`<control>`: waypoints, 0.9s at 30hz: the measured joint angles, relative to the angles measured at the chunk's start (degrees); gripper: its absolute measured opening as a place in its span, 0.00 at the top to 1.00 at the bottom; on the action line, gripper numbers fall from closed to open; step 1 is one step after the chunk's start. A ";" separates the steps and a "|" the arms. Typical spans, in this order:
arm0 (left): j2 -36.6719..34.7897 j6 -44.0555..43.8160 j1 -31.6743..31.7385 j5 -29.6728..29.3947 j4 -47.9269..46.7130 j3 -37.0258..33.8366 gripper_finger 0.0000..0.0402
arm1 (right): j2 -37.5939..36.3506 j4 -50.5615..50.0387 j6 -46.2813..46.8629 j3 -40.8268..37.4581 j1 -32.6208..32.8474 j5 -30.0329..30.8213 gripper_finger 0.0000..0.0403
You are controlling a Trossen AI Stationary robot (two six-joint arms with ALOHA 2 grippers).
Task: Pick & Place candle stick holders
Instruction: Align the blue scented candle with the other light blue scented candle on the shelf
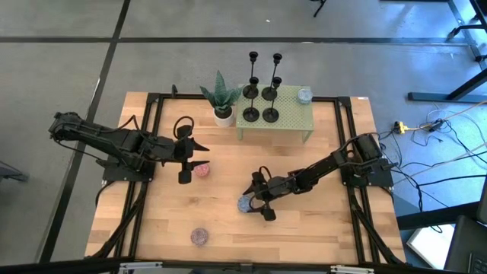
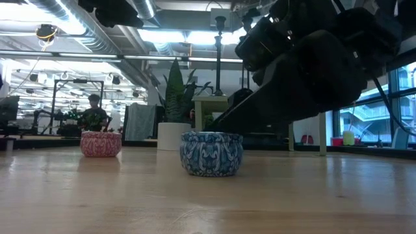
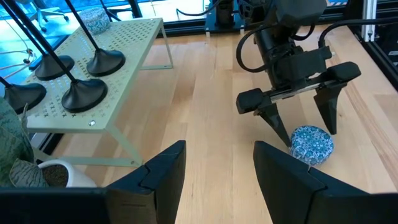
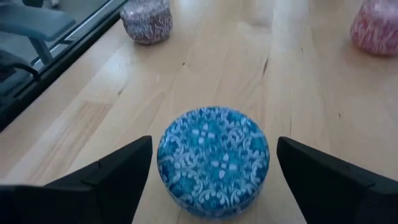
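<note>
From my left wrist camera: the blue tin (image 3: pixel 312 143) serves as landmark. The right gripper (image 3: pixel 303 129) stands over it, fingers (image 3: pixel 328 107) spread to either side. Well apart from the tin stands a green perforated shelf (image 3: pixel 127 59) bearing four black holder bases (image 3: pixel 84 94). My left gripper (image 3: pixel 219 169) fingers stand apart, nearer than the tin.

Bright ceiling lights, soft shadows, slight blur
</note>
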 joint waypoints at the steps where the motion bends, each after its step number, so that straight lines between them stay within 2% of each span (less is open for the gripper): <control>1: 0.00 0.00 0.00 0.01 0.00 0.00 0.54 | 0.00 0.55 -0.47 0.00 -0.01 0.00 0.13; 12: 0.00 0.00 -0.02 -0.01 0.00 0.00 0.54 | 0.07 1.50 -1.15 0.84 -1.22 -3.07 0.12; 18: -0.01 0.00 0.00 0.02 -0.16 -0.03 0.54 | 4.96 1.45 -1.10 4.97 -1.34 -6.47 0.12; 27: -0.02 0.00 0.00 1.41 -0.44 -0.04 0.54 | 5.64 1.41 -0.92 5.22 -1.34 -5.09 0.12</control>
